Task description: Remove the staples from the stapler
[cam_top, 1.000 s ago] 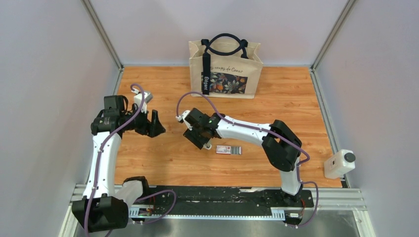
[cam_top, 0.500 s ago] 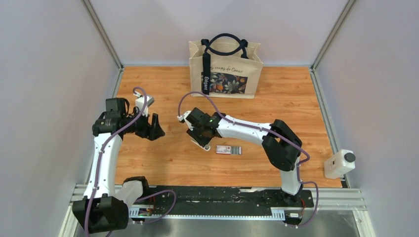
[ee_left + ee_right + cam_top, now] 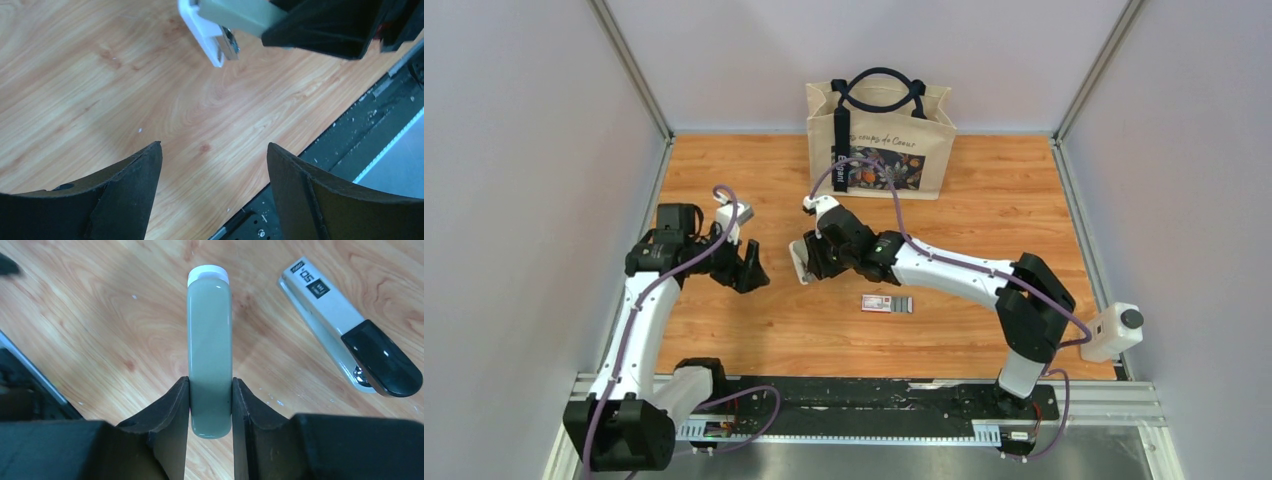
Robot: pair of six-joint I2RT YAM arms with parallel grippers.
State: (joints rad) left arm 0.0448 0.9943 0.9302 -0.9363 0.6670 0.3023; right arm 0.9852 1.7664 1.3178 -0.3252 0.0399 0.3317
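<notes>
Right wrist view shows the right end effector (image 3: 210, 382) clamped on the green stapler (image 3: 210, 330) over the surface (image 3: 100, 315); the left end effector (image 3: 214, 147) gapes wide, empty.

Top camera overlooks the table (image 3: 984, 200); wrist cameras, close, share the stapler (image 3: 235, 15)

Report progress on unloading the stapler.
Done: the right gripper has the green stapler clamped. In hand: the open left gripper faces its front end, apart from it. Left: open the stapler and pull out the staples; none show outside it yet.
</notes>
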